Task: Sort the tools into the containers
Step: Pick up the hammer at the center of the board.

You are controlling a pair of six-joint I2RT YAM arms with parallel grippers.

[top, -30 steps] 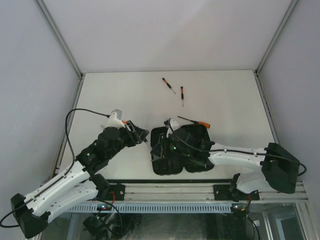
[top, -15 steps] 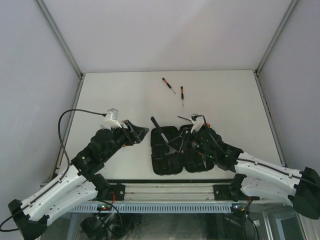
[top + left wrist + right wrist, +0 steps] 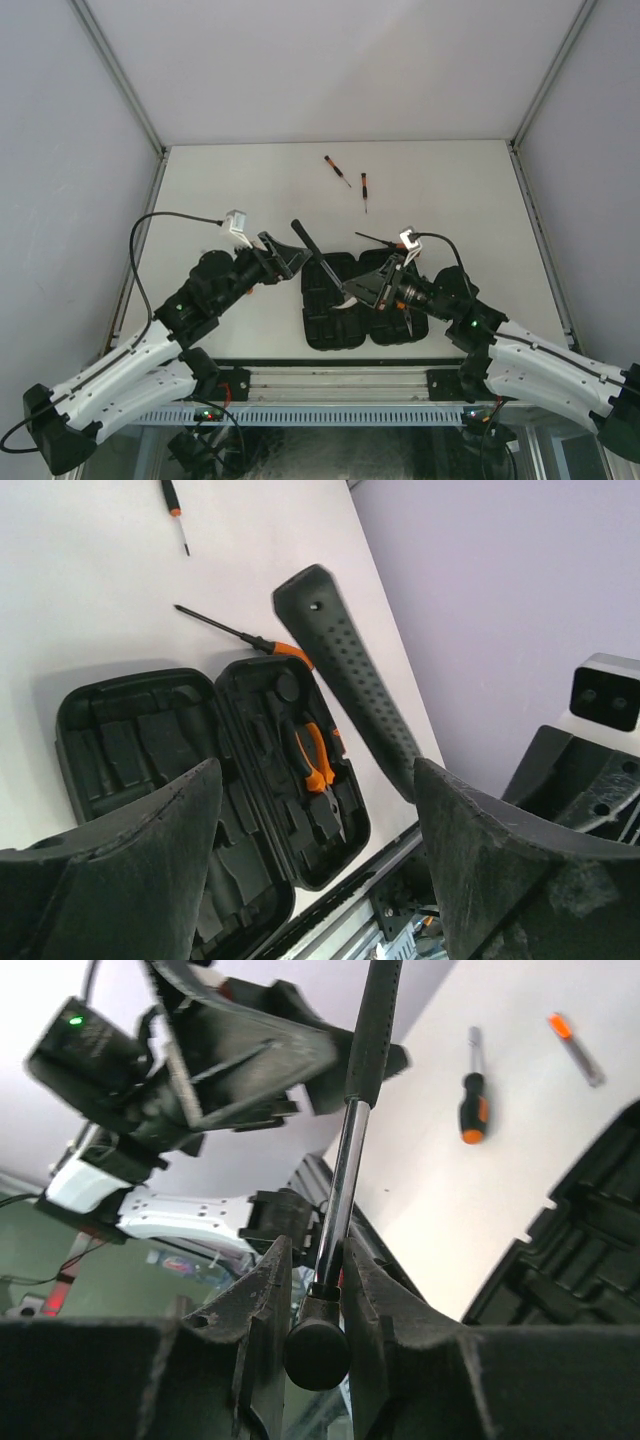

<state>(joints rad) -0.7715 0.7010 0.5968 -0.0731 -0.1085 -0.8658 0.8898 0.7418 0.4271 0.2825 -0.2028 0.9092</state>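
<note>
Case open flat, pliers slotted inside, left fingers apart, right fingers clamped on hammer

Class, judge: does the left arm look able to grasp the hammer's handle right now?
Probably yes: the left pincer stands open facing the hammer, nothing between them, while the right pincer holds it up by the shaft.

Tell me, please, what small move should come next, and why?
Probably ease the open left pincer forward around the black dimpled handle of the steel-shafted hammer and close: the right pincer grips its shaft, presenting that handle to it.
</note>
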